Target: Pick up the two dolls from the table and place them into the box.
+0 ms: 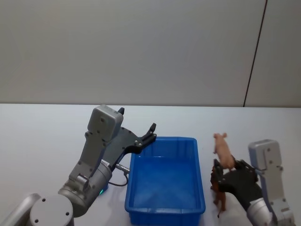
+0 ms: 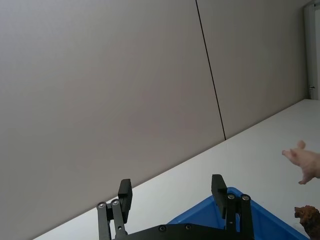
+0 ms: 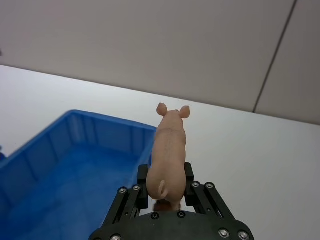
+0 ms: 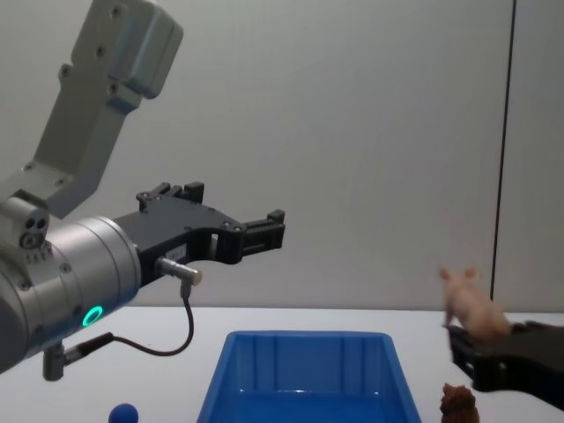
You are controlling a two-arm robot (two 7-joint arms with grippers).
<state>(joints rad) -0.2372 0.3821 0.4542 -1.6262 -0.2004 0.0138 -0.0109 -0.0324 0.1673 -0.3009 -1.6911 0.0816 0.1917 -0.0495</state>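
Note:
My right gripper [image 1: 225, 170] is shut on a pink pig doll [image 1: 223, 149], held by its hindquarters [image 3: 167, 160] in the air just right of the blue box [image 1: 162, 140]. A brown doll [image 1: 219, 194] stands on the white table [image 1: 37, 141] directly below that gripper, also seen low in the chest view [image 4: 458, 404]. A small blue rounded doll [image 4: 123, 412] lies on the table left of the box, beneath my left arm. My left gripper [image 1: 137, 120] hangs open and empty above the box's far left corner, its fingers [image 2: 217, 182] spread wide.
The box's inside [image 3: 75, 200] holds nothing. A plain grey wall [image 1: 141, 47] with a dark vertical seam rises behind the table. Bare tabletop stretches to the far left and far right of the box.

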